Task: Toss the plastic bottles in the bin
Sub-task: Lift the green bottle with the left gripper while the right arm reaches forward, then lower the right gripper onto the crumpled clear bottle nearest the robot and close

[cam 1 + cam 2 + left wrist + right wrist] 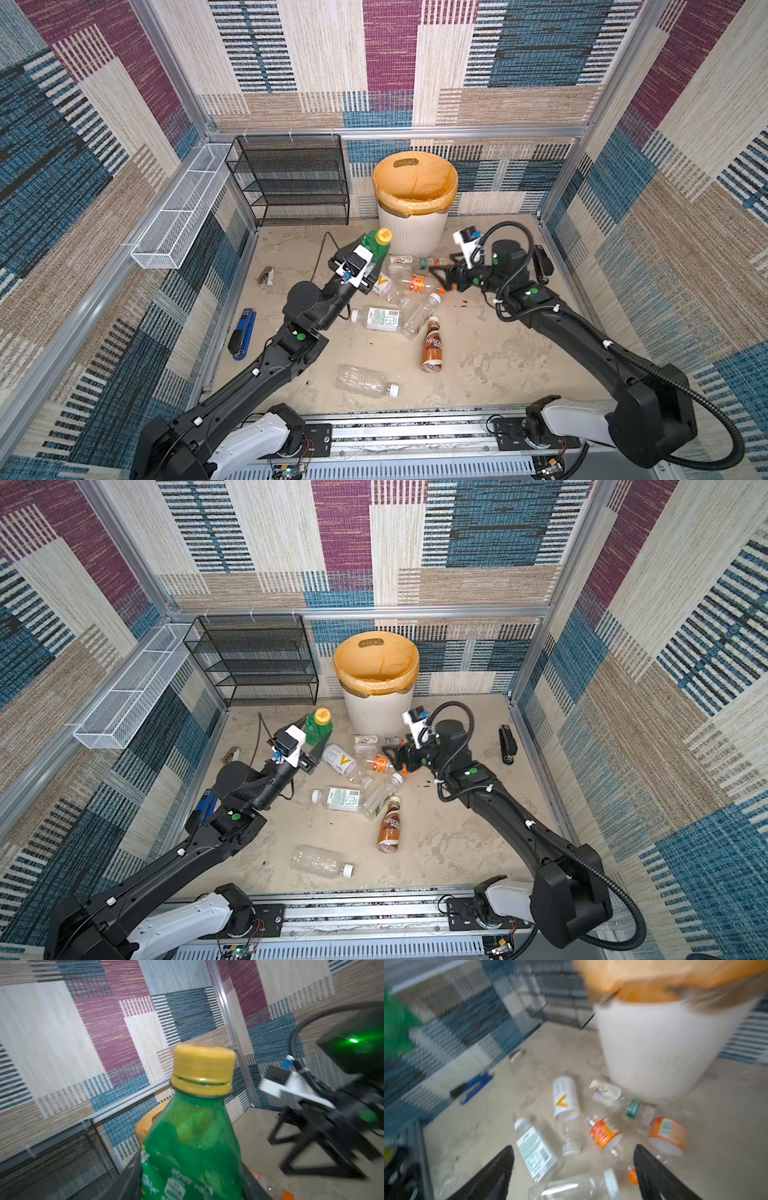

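Left wrist view: left hand (193,1180) grips green yellow-capped plastic bottle (195,1136); next, lift over white ribbed bin (415,237); right hand (573,1149) wide.

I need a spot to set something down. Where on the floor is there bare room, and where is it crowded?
Bare: the floor between the Nescafe bottle and the right arm; also in front of the rack. Crowded: the bottles clustered before the bin.
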Robot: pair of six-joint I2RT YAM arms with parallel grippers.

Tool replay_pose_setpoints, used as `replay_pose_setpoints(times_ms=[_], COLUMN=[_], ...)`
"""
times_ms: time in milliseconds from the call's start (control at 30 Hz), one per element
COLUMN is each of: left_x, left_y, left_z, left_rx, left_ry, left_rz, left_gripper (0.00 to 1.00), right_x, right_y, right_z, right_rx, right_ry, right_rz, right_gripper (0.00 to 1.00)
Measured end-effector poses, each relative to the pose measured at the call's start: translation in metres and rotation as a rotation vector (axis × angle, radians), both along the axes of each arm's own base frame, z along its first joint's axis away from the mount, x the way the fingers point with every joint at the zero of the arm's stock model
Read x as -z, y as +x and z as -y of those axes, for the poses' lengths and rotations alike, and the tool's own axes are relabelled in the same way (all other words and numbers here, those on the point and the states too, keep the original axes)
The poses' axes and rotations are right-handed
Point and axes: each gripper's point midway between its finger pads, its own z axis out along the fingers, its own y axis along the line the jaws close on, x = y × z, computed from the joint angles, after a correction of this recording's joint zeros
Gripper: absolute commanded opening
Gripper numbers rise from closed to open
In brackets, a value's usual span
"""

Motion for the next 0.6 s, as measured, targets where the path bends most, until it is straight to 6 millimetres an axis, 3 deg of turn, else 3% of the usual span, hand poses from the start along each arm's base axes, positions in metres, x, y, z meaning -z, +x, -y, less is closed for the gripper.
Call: replay_pose_setpoints(times_ms=[100, 167, 233, 333, 433, 600], left_x=[-0.003, 0.0, 0.005, 0.012, 0.019, 0.022], left_y=[0.016, 0.023, 0.027, 0.033, 0.036, 0.033], left_z=[-0.05, -0.072, -0.082, -0.092, -0.093, -0.098], left_rx=[-0.122, -0.176, -0.193, -0.21, -0.208, -0.212], left_ry=[-0.085, -0.134, -0.165, -0.206, -0.23, -0.245], left_rz=[-0.045, -0.083, -0.12, -0.166, -0.205, -0.227], left_gripper=[0.52, 0.52, 0.52, 0.51, 0.51, 0.51], right_x=[0.049, 0.065, 0.072, 0.079, 0.1, 0.132], right_y=[-0.067, -0.106, -0.137, -0.166, -0.191, -0.221], right_z=[-0.031, -0.054, -0.077, -0.109, -0.136, -0.163], right_rx=[-0.163, -0.278, -0.392, -0.513, -0.62, -0.743], right_ry=[-0.112, -0.172, -0.213, -0.268, -0.34, -0.443], right_rz=[-0.11, -0.136, -0.152, -0.149, -0.161, -0.188], right_gripper=[0.95, 0.96, 0.98, 1.0, 0.99, 0.99])
